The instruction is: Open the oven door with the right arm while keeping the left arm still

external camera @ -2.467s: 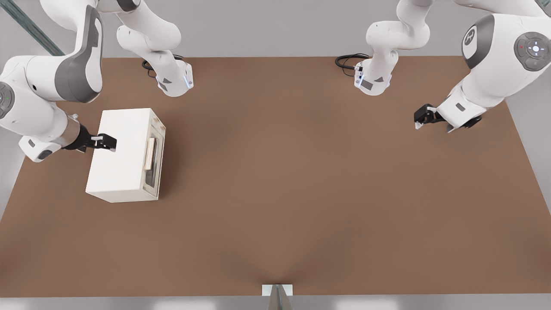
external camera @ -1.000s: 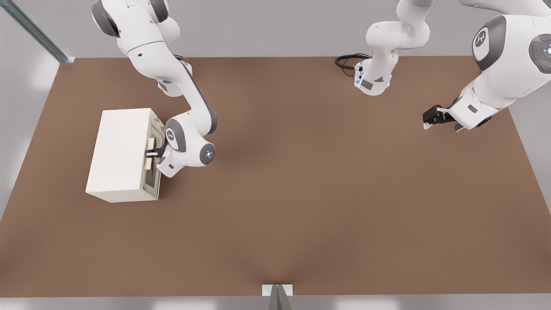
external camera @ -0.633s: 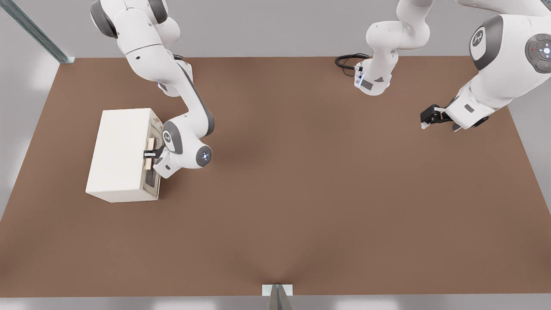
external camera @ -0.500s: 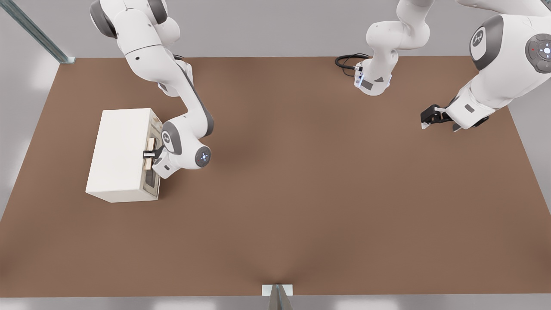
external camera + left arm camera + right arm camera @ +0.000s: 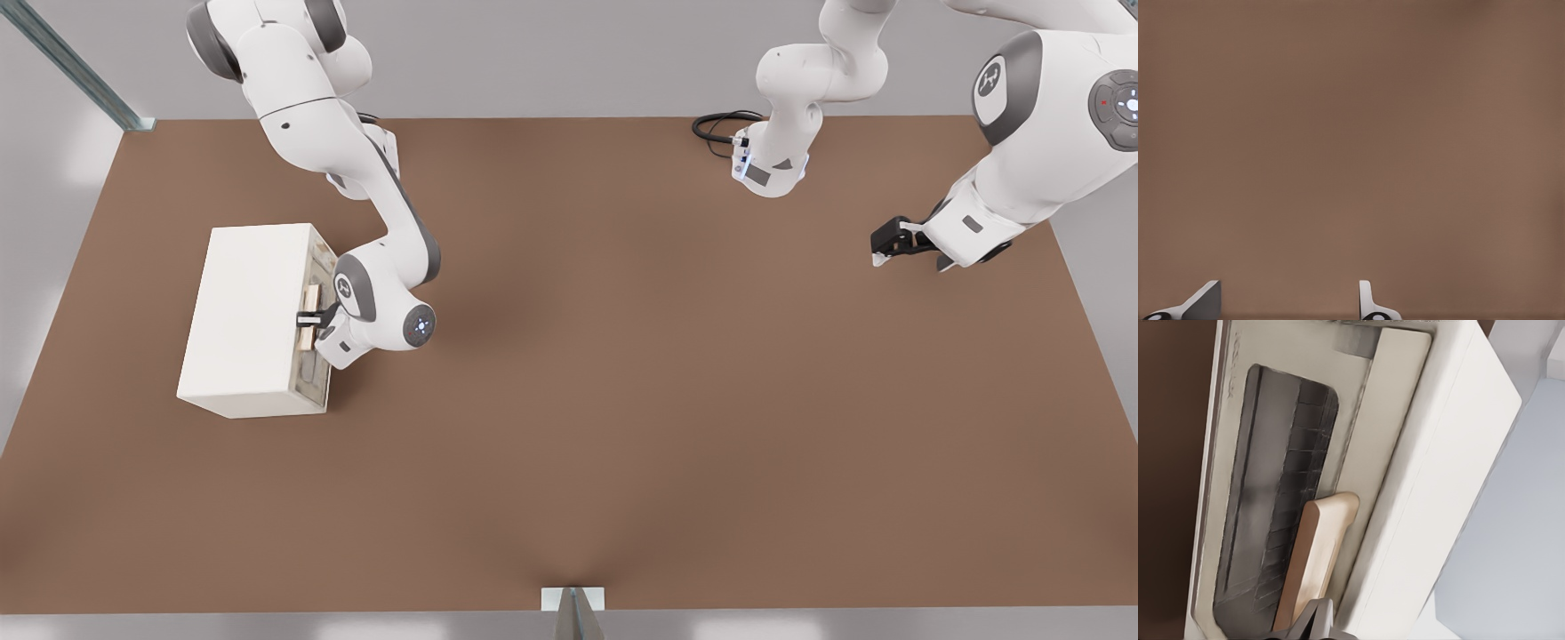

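Note:
A cream-white box oven (image 5: 244,311) sits on the brown table toward the front view's left. Its oven door (image 5: 317,378), with a dark window (image 5: 1271,500) and a tan bar handle (image 5: 1318,553), faces the front view's right and lies almost flush against the box. My gripper (image 5: 308,318) is at the middle of the handle (image 5: 310,295), its black fingers straddling the bar and shut on it. In the right wrist view one dark finger (image 5: 1317,621) presses against the side of the handle. The other finger is hidden.
The right arm's elbow and forearm (image 5: 391,258) hang over the table just in front of the door. The parked arm's gripper (image 5: 889,244) hovers at the front view's far right. A black cable (image 5: 716,124) lies at the back edge. A metal bracket (image 5: 573,604) sits at the near edge.
The right arm swung from behind the oven round to its door side and set the gripper on the handle. In the last second the wrist eased slightly toward the oven. The door has just begun to move.

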